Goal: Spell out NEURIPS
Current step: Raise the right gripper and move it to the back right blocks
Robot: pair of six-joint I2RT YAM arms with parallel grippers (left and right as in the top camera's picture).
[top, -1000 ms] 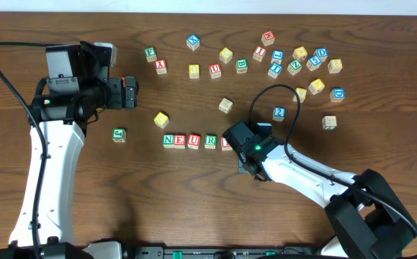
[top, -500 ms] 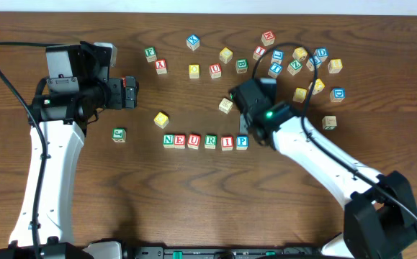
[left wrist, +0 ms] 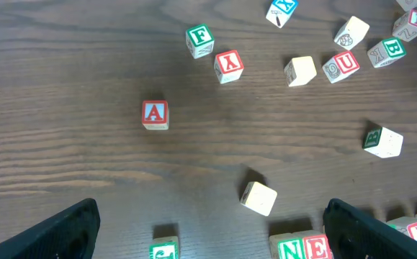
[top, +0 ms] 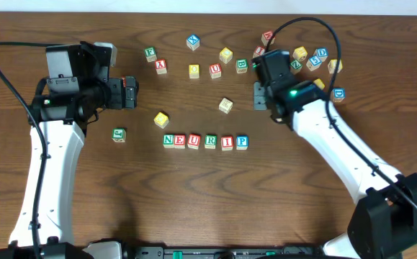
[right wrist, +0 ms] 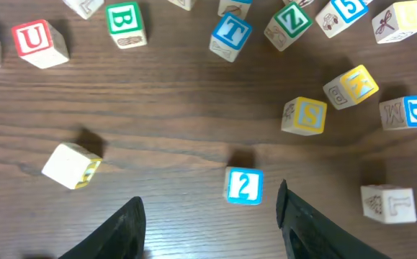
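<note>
Six cubes [top: 203,141] read NEURIP in a row on your bench [top: 194,201]; your right jaws hover spread and empty above the spares [right wrist: 229,34], likely to fetch the yellow S [right wrist: 303,115]. Left jaws gape idle.

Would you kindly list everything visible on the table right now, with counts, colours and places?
Row of letter cubes: six; N E U R I P in green, red, red, green, red, blue; mid-table.
S cube: one; yellow-faced; in the scatter on the right.
Yellow cube: one; yellow; above the row's left end.
Green-lettered cube: one; green on wood; left of the row, apart.
Pale cube: one; pale wood; above the row.
Scattered cubes: count unclear, the right arm hides some; mixed colours; far side.
Table: one; dark brown wood.
Left hand: one; black; open, empty, left side.
Right hand: one; black; open, empty, over the scatter.
</note>
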